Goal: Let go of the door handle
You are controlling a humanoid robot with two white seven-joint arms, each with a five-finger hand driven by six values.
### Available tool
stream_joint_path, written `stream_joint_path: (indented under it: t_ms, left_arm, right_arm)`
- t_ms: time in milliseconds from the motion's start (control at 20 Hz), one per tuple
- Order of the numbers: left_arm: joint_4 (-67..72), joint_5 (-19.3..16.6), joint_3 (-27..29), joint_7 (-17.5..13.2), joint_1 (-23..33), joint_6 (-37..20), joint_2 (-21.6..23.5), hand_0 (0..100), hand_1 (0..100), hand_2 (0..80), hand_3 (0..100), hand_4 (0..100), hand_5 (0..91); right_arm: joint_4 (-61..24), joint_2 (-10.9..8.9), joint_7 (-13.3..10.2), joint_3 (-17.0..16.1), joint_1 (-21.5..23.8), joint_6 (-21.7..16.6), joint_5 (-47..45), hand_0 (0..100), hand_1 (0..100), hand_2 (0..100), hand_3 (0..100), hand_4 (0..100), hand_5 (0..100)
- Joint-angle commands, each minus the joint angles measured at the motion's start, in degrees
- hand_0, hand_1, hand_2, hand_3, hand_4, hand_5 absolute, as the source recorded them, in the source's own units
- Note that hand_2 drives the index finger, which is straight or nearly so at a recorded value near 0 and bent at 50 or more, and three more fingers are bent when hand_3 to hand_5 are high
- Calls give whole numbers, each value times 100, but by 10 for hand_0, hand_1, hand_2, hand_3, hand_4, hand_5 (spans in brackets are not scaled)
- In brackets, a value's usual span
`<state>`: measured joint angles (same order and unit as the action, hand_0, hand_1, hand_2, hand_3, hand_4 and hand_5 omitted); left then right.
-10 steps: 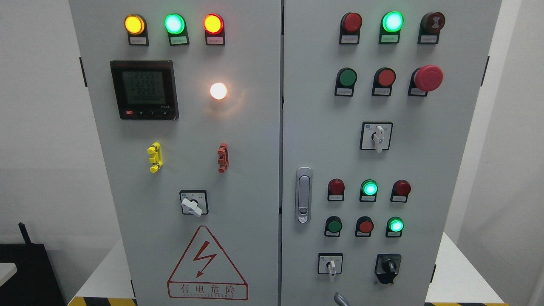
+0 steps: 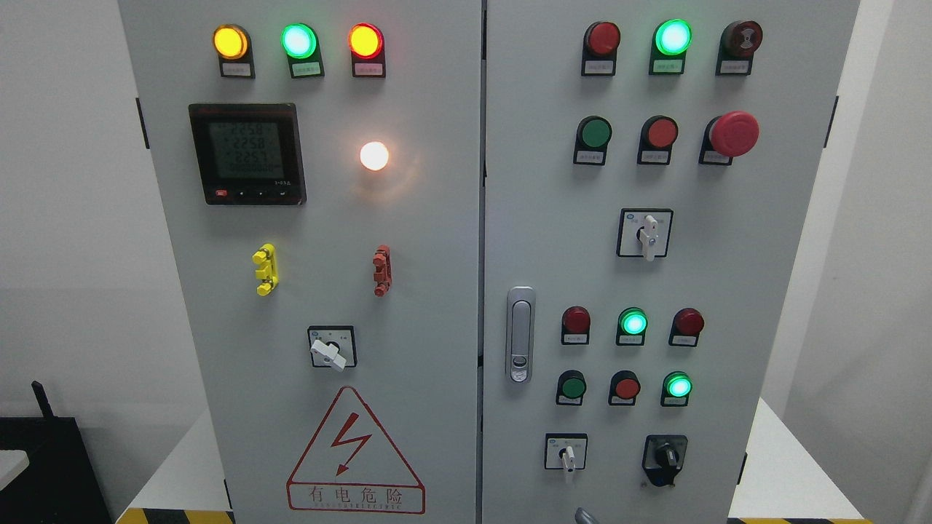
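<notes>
only a grey fingertip sliver of one hand (image 2: 584, 517) shows at the bottom edge; we cannot tell its side or grip. we note the door handle (image 2: 520, 334) upright on the right door (image 2: 772, 291), beside the centre seam, well apart from it.

Grey two-door metal control cabinet (image 2: 408, 218), both doors shut, seen head-on.
We note the silver recessed door handle (image 2: 520, 335) lying flush on the right door beside the centre seam, nothing touching it. A small grey tip (image 2: 582, 517) shows at the bottom edge below it; we cannot tell what it is.
</notes>
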<state>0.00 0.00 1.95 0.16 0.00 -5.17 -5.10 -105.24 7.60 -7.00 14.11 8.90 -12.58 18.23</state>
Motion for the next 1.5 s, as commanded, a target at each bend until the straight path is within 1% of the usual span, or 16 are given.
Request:
stream_joint_path:
  t_ms: [0, 150, 351, 401, 551, 652, 702, 752, 802, 902, 1002, 1153, 1303, 1353, 1403, 1453]
  left_arm:
    - [141, -167, 7, 1, -88, -2, 0, 120, 389, 0, 0, 0, 0]
    - [132, -158, 7, 1, -88, -2, 0, 120, 389, 0, 0, 0, 0]
    - [141, -158, 7, 1, -88, -2, 0, 120, 389, 0, 0, 0, 0]
    - [132, -158, 7, 1, -88, -2, 0, 120, 389, 0, 0, 0, 0]
    - [141, -158, 7, 1, -88, -2, 0, 120, 389, 0, 0, 0, 0]
    - [141, -158, 7, 1, -88, -2, 0, 120, 389, 0, 0, 0, 0]
    - [141, -167, 7, 1, -88, -2, 0, 120, 389, 0, 0, 0, 0]
    - [132, -167, -2, 1, -88, -2, 0, 120, 389, 0, 0, 0, 0]
    - [141, -167, 7, 1, -88, -2, 0, 120, 389, 0, 0, 0, 0]
    - [132, -167, 7, 1, -88, -2, 0, 120, 389, 0, 0, 0, 0]
    - [141, -158, 7, 1, -88, -2, 0, 120, 389, 0, 0, 0, 0]
    - [132, -158, 7, 1, -88, -2, 0, 120, 389, 0, 0, 0, 0]
    - [141, -158, 7, 1, -88, -2, 0, 120, 389, 0, 0, 0, 0]
    - [141, -167, 7, 1, -88, -2, 0, 120, 389, 0, 0, 0, 0]
    - [132, -158, -2, 1, -88, -2, 0, 120, 389, 0, 0, 0, 0]
    - [132, -167, -2, 1, -88, -2, 0, 120, 389, 0, 0, 0, 0]
  right_arm:
    - [-31, -21, 5, 13, 85, -200, 302, 442, 51, 10, 67, 18, 0]
    - [-31, -21, -3, -48, 155, -368, 873, 424, 90, 0, 80, 55, 3]
    - [-31, -13, -21, -84, 138, -587, 1296, 405, 195, 0, 214, 185, 72]
    - [-31, -12, -99, -75, 120, -596, 1436, 410, 211, 0, 223, 197, 86]
    - [-22, -21, -415, -84, 42, -596, 2006, 440, 303, 0, 272, 251, 187]
    - [56, -21, -766, -75, -169, -588, 2481, 447, 365, 0, 380, 340, 290]
    - [109, -21, -916, -75, -265, -588, 2683, 446, 375, 0, 398, 353, 307]
    - [188, -13, -1057, -75, -371, -579, 2851, 439, 410, 0, 480, 406, 378]
    - [267, -12, -1180, -75, -459, -579, 2966, 439, 421, 0, 509, 429, 409]
    - [312, -12, -1304, -66, -547, -570, 3133, 433, 453, 0, 585, 497, 496]
    - [303, -12, -1322, -40, -618, -570, 3291, 427, 465, 0, 628, 544, 573]
    - [311, -4, -1322, -14, -688, -561, 3834, 402, 452, 0, 727, 665, 726]
    - [338, 5, -1339, 4, -933, -360, 4713, 373, 412, 0, 868, 812, 873]
    - [355, 5, -1339, 13, -1065, -115, 4951, 364, 405, 0, 959, 870, 926]
    - [408, 5, -1339, 48, -1223, 183, 5136, 359, 402, 0, 996, 891, 943]
    - [460, 14, -1339, 100, -1381, 438, 5251, 356, 399, 0, 1000, 959, 957]
